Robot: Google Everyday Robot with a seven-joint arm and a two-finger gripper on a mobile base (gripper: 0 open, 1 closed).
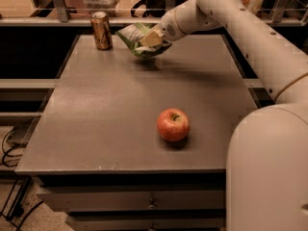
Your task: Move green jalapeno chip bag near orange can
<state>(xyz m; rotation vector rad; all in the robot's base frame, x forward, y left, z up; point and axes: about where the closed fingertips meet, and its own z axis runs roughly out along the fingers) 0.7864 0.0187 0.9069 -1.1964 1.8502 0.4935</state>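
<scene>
The green jalapeno chip bag [135, 37] is a crinkly light-green bag held above the far part of the table. My gripper [148, 40] is shut on the bag, with the white arm reaching in from the upper right. The orange can [101, 30] stands upright at the far left of the table, a short way left of the bag. The bag hangs just above the tabletop and casts a shadow beneath it.
A red apple [173, 124] sits on the grey table [96, 119] toward the front right. The robot's white body [269, 172] fills the lower right. A rail and shelf run behind the table's far edge. Cables lie on the floor at left.
</scene>
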